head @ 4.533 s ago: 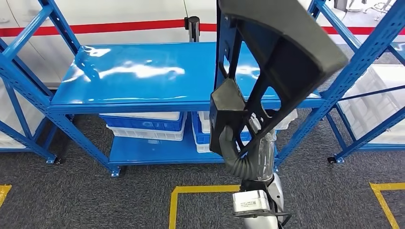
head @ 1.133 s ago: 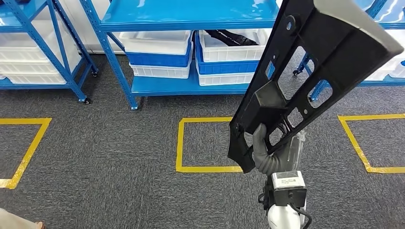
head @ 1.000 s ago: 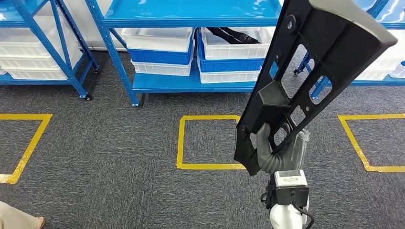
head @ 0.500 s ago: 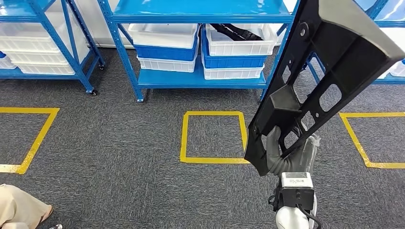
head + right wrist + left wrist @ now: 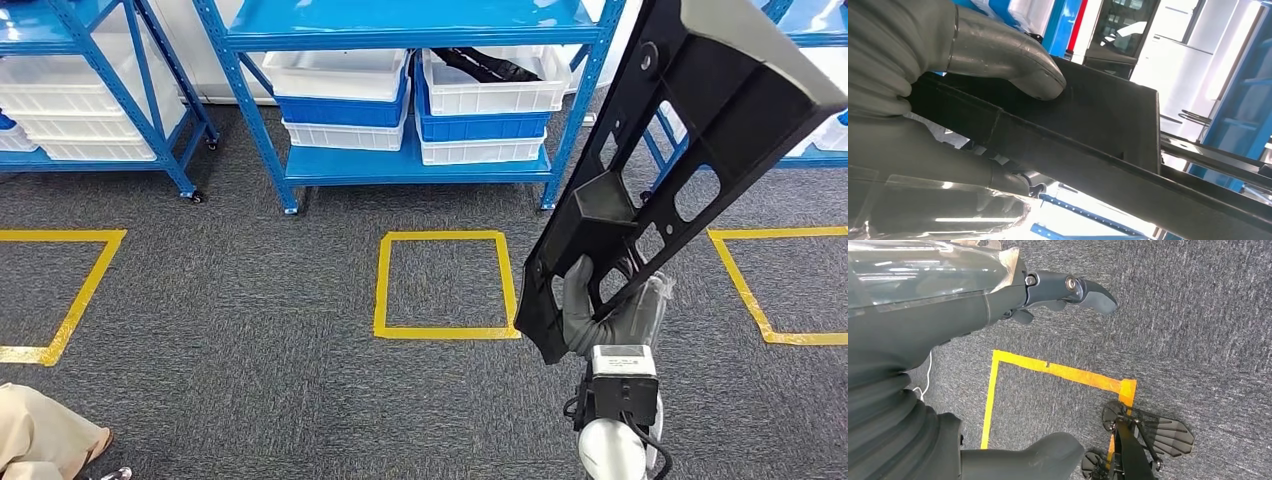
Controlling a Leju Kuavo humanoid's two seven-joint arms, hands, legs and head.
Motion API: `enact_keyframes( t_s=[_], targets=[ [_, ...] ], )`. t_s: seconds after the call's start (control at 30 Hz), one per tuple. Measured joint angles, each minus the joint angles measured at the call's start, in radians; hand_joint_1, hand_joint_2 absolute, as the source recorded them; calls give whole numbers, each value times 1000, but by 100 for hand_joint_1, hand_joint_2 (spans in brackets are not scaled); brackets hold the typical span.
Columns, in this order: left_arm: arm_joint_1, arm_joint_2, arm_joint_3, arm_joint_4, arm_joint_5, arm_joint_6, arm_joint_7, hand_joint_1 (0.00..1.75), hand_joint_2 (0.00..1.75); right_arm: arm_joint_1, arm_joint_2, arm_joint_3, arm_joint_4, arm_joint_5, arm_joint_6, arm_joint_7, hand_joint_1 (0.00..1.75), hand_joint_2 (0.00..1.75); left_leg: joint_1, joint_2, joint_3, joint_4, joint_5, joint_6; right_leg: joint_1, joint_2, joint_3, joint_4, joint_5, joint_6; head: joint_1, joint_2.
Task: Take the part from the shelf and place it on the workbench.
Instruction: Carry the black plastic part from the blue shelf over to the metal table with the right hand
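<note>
Above the grey carpet, the right hand (image 5: pixel 610 312) grips the black part (image 5: pixel 680 130) near its lower end.
Part stands tilted, well in front of the blue shelf (image 5: pixel 410 20), beside a yellow floor square (image 5: pixel 445 285). Left hand (image 5: pixel 998 295) holds nothing, fingers apart over the carpet.

No readable text anywhere. Only a small white label (image 5: pixel 620 361) on the wrist camera just below the right hand (image 5: pixel 612 312), its print too fine to make out.
</note>
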Motion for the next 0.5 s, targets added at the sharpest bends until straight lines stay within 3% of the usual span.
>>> enact_keyframes(
  t_s=[0.13, 0.5],
  targets=[
    [0, 0, 0, 0, 0, 0, 0, 0, 175, -17, -1, -1, 17, -17, 1, 0, 175, 175, 0, 0, -3, 0, 1, -11, 1, 0, -3, 0, 0, 0, 0, 0],
    [-1, 1, 0, 0, 2, 0, 0, 0, 175, -29, -1, 0, 44, -28, 3, 0, 175, 175, -6, -2, -8, 1, 1, -11, -3, -2, -7, 0, 1, 1, 0, 0]
  ],
)
